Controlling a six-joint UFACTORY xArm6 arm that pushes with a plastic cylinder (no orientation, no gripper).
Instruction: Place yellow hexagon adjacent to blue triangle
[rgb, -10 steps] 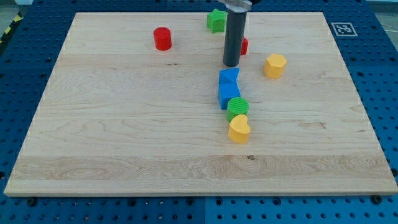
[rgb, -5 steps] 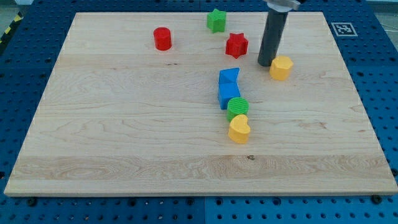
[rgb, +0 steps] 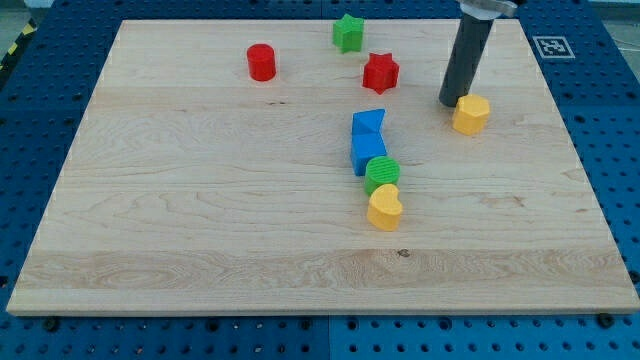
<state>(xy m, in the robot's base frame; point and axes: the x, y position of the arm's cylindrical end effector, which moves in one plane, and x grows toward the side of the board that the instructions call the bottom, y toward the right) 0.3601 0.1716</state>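
The yellow hexagon (rgb: 471, 114) lies right of the board's middle, in the upper half. My tip (rgb: 452, 102) stands right against its upper-left side. The blue triangle (rgb: 368, 122) lies near the board's centre, well to the left of the hexagon, with bare wood between them. It touches the blue cube (rgb: 367, 152) just below it.
A green cylinder (rgb: 382, 173) and a yellow heart (rgb: 384, 208) continue the column below the blue cube. A red star (rgb: 380, 72) lies between the triangle and the top edge. A green star (rgb: 348, 32) and a red cylinder (rgb: 261, 62) lie near the top.
My tip has swept from above the blue triangle to the right, past the red star. The yellow hexagon has shifted to the right and slightly down, away from the triangle.
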